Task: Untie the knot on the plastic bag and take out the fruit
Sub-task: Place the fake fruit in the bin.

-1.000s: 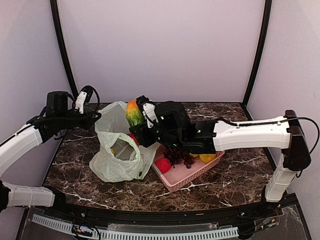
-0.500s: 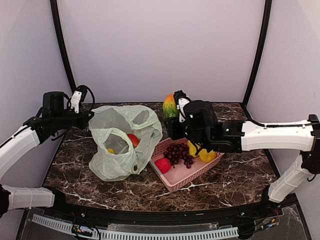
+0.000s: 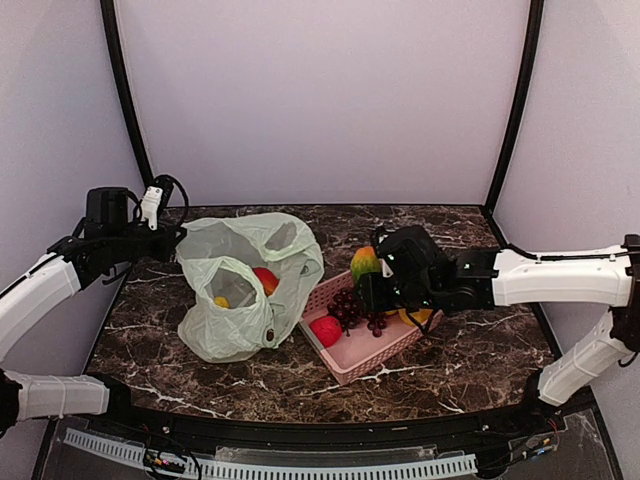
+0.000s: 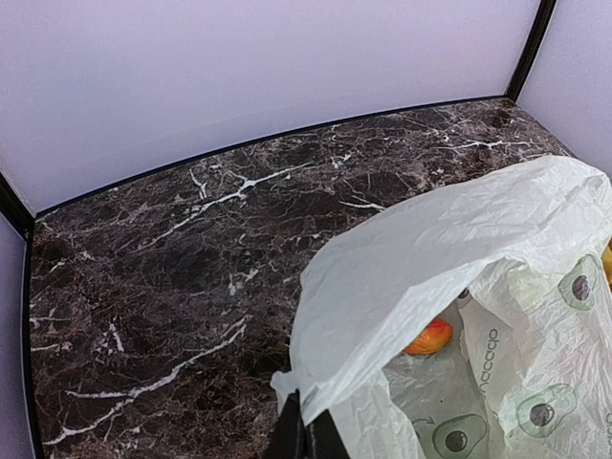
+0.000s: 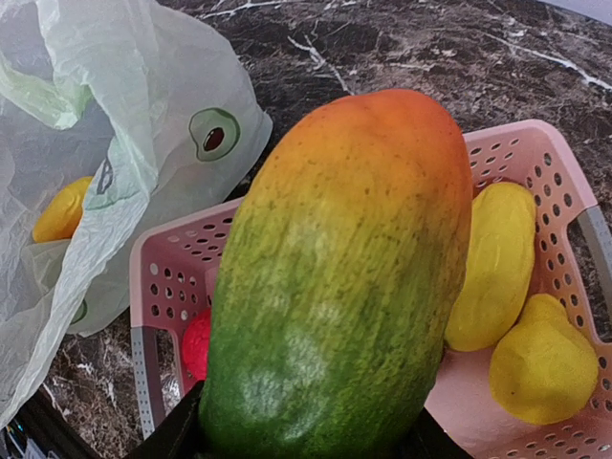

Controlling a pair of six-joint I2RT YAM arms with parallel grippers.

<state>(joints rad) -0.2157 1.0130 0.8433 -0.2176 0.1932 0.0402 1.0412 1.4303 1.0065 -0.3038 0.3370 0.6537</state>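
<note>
Since a second ago, right end effector (image 3: pixel 374 276) carried mango (image 3: pixel 364 262) from plastic bag (image 3: pixel 235 325) to above pink basket (image 3: pixel 372 366), middle of surface (image 3: pixel 480 350), still pinching it. Meanwhile left end effector (image 3: pixel 172 236) stayed pressed together on bag rim near left edge. In bag, red fruit (image 3: pixel 266 280) and yellow fruit (image 3: pixel 221 301) waited.

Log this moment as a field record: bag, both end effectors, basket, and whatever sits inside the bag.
plastic bag: mouth open, left of the basket
left end effector: shut on the bag's upper edge, holding it up
right end effector: gripping the mango over the pink basket
basket contents: grapes, red fruit, two yellow fruits
inside bag: red-orange fruit, yellow piece
</note>
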